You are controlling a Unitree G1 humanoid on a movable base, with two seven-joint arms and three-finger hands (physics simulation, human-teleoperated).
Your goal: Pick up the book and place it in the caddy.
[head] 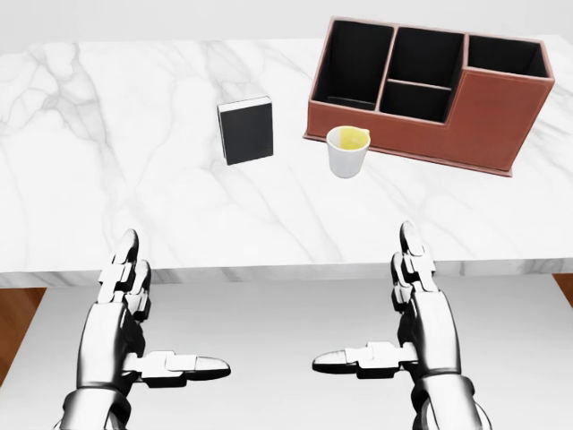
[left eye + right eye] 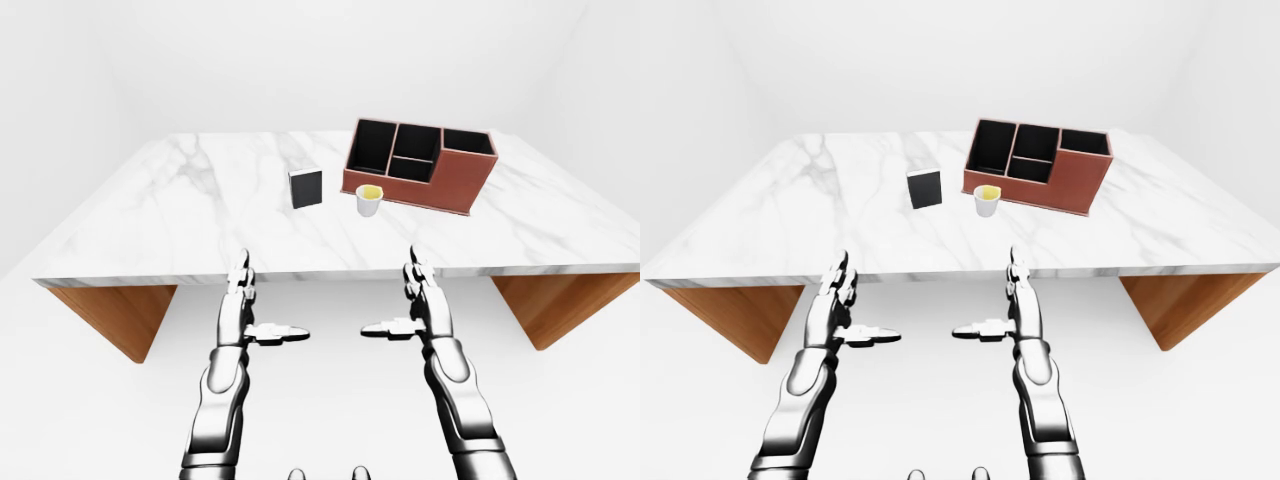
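Both silver five-finger hands, the left hand (image 1: 134,313) and the right hand (image 1: 416,309), are hanging released and holding nothing, below the near edge of the white marble counter (image 1: 107,179) in the head view. The small black rectangular book (image 1: 246,131) is standing upright well apart from them, left of the small white cup of yellow liquid (image 1: 347,150), which is sitting just beside the brown leather compartmented caddy (image 1: 448,125). Reaching in carelessly is risking toppling the book, and carrying it low towards the caddy is risking clipping the cup and spilling it.
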